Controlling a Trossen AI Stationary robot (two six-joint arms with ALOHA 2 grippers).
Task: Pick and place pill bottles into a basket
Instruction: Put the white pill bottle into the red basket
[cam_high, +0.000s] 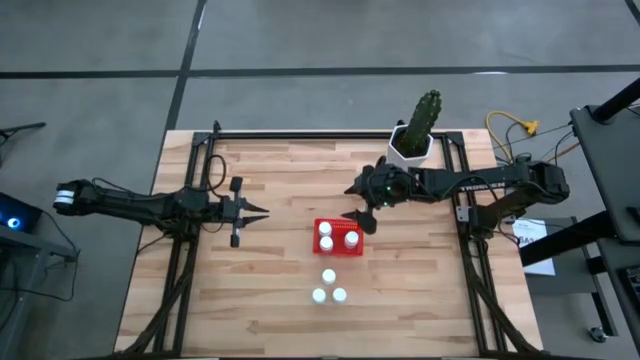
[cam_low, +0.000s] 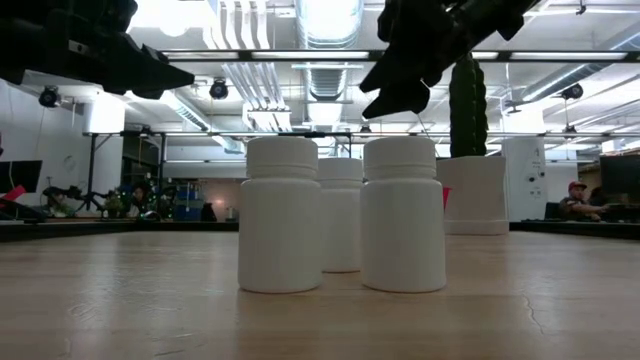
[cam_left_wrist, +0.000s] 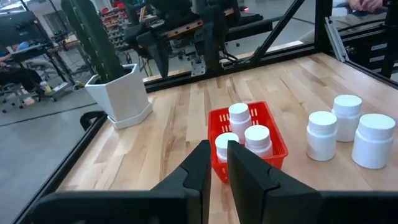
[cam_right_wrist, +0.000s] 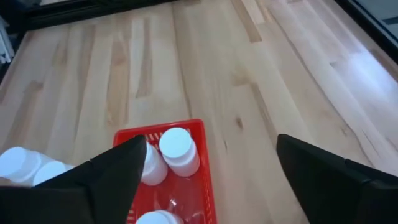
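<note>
The basket (cam_high: 339, 238) sits near the table's middle with three bottles (cam_high: 338, 237) in it, standing upright, two side by side and one alone beside them, so half its room looks free. The other three bottles (cam_high: 329, 289) stand loose in a tight cluster on the bare wood, at about 6 o'clock from the basket and a little apart from it; in the low view they nearly touch one another. The right gripper (cam_high: 362, 218) hangs just above the basket's 1 o'clock corner with its fingers spread wide and nothing between them. The left gripper (cam_high: 262, 212) waits at about 10 o'clock from the basket, well apart, its fingers drawn together and empty. A cactus pot (cam_high: 410, 146) stands at about 1 o'clock, beyond the right gripper. Judging from this, the next pick is one of the clustered three, and the trouble lies in their crowding: wide fingers coming down could knock a neighbour over and send it rolling. On the return, a low carry could clip the basket's rim or the caps already inside, and a careless drop could tip a standing bottle.
</note>
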